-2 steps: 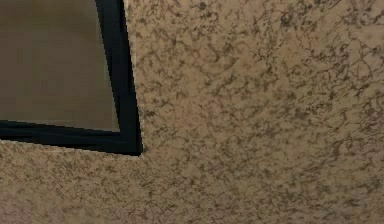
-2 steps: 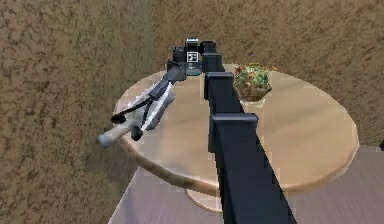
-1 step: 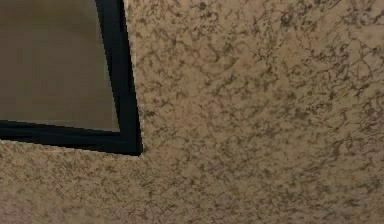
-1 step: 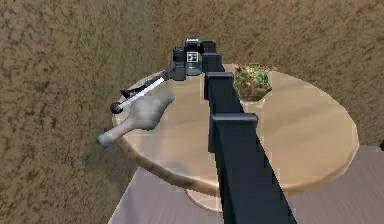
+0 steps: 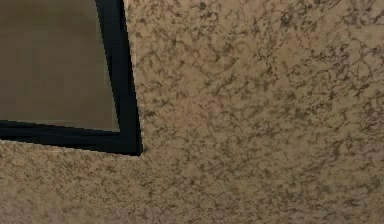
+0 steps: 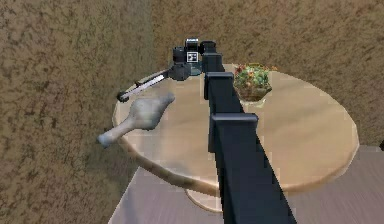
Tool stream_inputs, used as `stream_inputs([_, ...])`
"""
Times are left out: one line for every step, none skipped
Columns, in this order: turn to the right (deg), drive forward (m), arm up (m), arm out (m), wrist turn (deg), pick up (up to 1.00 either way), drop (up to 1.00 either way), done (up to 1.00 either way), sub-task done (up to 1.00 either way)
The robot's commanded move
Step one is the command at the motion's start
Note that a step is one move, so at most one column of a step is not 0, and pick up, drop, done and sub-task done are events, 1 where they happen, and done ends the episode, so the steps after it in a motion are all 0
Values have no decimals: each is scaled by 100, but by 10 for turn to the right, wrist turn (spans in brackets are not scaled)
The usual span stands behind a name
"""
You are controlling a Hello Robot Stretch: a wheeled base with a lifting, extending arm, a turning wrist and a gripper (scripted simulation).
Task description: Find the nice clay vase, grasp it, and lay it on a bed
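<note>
- Speckled brown texture (image 5: 260,120), like rough carpet, takes up most of the forward view. A similar texture lies behind the furniture in the arm side view.
- At the forward view's upper left is a dark-framed panel (image 5: 122,70) with a flat olive-grey inside. Whether it is a mirror, a window or a picture cannot be told.
- In the arm side view stands a round, pale wooden surface (image 6: 300,130).
- The arm (image 6: 235,150), a dark square bar, rises from the bottom edge and reaches across the surface toward its far rim.
- The vase (image 6: 143,114) is a grey-tan thing with a round body and a narrow neck, which suits the clay vase of the task. It is tipped over at the surface's left rim, with its neck pointing down and left past the edge.
- A small pot (image 6: 252,82) of green and red growth stands on the far side of the surface, just right of the arm.
- The tool (image 6: 126,95) sits at the arm's far end, left of the two white marker squares (image 6: 192,58). Its thin fingers slant down-left, ending just above the vase's body.
- With the vase against the surface behind it, one cannot tell whether the tool grasps anything.
- Judged from this, the search looks done and the grasp is at hand or under way but unconfirmed. Carrying the vase to a bed and laying it down remain to do.
</note>
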Motion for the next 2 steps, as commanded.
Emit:
stream_inputs([0, 0, -18, 0, 0, 0, 0, 0, 0])
stream_inputs([0, 0, 0, 0, 0, 100, 0, 0, 0])
